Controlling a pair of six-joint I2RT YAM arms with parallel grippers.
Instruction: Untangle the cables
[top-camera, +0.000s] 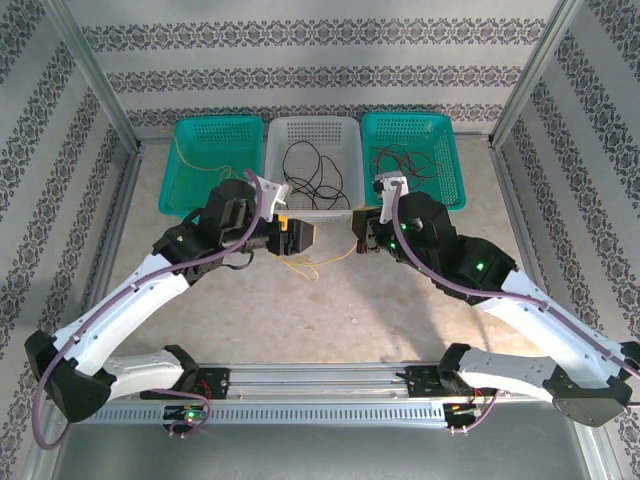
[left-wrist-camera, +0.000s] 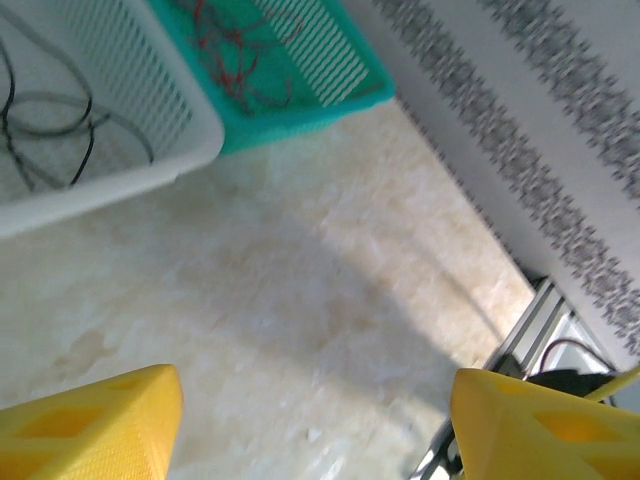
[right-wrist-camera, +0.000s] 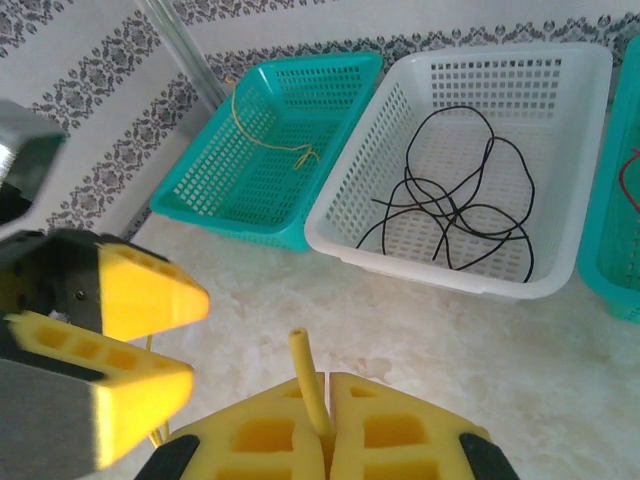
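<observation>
The pale table (top-camera: 340, 310) carries three baskets along the upper part of the top view: the left teal basket (top-camera: 220, 124), the white basket (top-camera: 312, 121) in the middle and the right teal basket (top-camera: 405, 118). Just below them, at mid-frame, the left gripper (top-camera: 302, 238) faces the right gripper (right-wrist-camera: 326, 400). The left gripper's fingers stand wide apart with nothing between them. The right gripper is clamped on the end of a yellow cable (right-wrist-camera: 306, 375), which trails over the table between the two. Black cables (top-camera: 312, 180) lie in the white basket, red cables (top-camera: 405, 160) in the right teal basket, and a second yellow strand (right-wrist-camera: 300, 152) in the left teal basket.
</observation>
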